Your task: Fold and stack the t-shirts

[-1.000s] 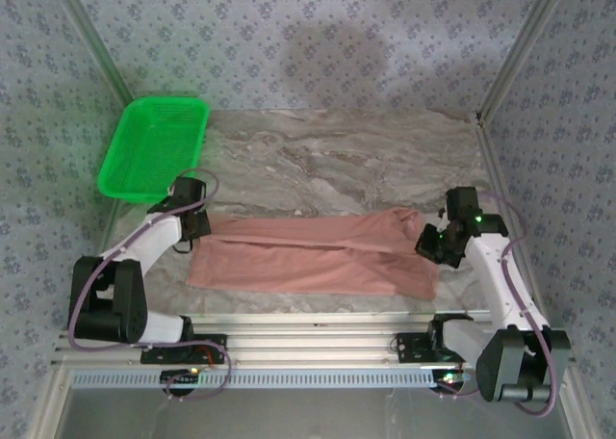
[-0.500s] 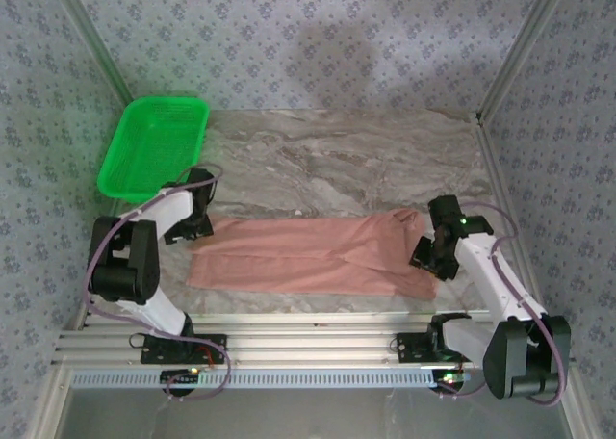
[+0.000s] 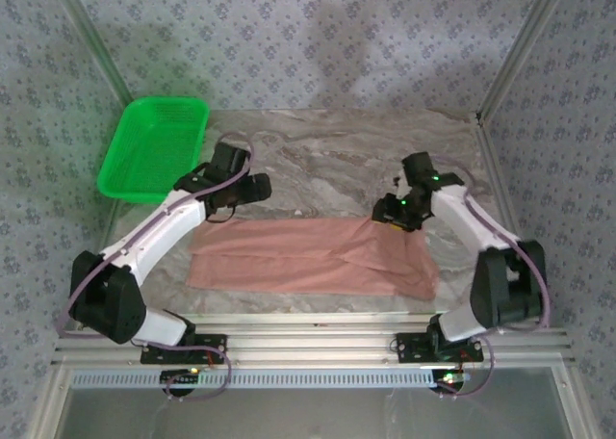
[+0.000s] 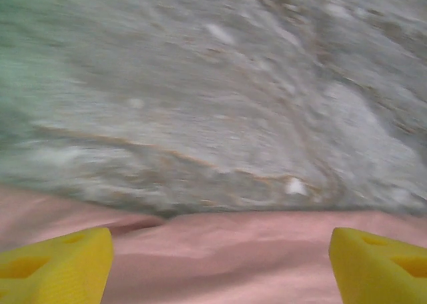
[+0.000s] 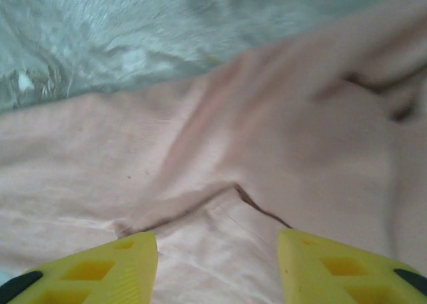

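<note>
Top external view gives you the pink t-shirt (image 3: 308, 256) lying as a long folded strip near the front edge of the table (image 3: 337, 155). Your left gripper (image 3: 258, 187) hangs open by its far edge. Your right gripper (image 3: 382, 214), fingers apart and empty, is over its right end.

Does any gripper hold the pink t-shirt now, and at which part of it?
Nothing is held. The left gripper and the right gripper both stand open and pinch no cloth; the t-shirt lies loose on the table.
</note>
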`<state>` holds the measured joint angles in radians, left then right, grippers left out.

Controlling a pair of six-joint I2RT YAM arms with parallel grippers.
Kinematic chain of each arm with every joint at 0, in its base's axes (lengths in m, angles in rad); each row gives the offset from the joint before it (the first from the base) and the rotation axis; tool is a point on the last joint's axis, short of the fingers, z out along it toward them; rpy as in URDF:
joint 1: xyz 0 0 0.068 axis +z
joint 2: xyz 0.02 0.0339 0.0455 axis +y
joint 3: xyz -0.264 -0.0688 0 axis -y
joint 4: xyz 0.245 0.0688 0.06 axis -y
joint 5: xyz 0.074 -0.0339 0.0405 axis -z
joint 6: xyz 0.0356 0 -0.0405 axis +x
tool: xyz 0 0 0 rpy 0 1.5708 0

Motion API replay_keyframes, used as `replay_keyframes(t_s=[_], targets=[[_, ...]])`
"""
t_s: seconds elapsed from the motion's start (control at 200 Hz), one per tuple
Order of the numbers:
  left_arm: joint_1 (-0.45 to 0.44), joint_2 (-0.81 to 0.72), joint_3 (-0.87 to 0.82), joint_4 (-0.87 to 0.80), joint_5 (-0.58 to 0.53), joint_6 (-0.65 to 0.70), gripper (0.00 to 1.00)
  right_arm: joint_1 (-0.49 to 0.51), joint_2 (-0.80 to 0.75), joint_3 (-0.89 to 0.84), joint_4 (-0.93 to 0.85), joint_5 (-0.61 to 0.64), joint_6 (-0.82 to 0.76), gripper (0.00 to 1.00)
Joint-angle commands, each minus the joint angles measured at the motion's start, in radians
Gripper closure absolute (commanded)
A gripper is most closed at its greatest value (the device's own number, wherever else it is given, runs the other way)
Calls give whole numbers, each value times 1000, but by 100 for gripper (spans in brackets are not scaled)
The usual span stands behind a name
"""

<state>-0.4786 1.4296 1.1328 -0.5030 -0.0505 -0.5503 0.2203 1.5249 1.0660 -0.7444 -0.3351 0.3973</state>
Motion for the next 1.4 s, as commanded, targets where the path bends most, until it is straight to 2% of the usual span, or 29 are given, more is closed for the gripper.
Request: replay_keyframes(t_s=[0.0,0.32,0.585,0.665,0.824,0.944,1.049,1.394], targets=[[-19,30,-44,114,145,12,17,7,72,19,5,-69,-102,51],[-30,-121,-126,95,109,27,17,35,175,8,14,-38,-208,58],[-26,-267,-160,-3,25,26,17,80,174,-44,27,18,-229,61],[-14,-297,-172,-20,11,24,16,97,175,-53,22,36,-238,65],[15,-333,-180,-50,-2,35,16,112,143,-71,28,63,-231,77],[39,-351,-192,-60,-2,43,16,126,126,-76,29,69,-239,95],[54,-367,-202,-68,-6,47,16,162,82,-87,32,68,-239,100],[66,-377,-247,-44,7,42,16,277,-106,-182,30,38,-190,100]])
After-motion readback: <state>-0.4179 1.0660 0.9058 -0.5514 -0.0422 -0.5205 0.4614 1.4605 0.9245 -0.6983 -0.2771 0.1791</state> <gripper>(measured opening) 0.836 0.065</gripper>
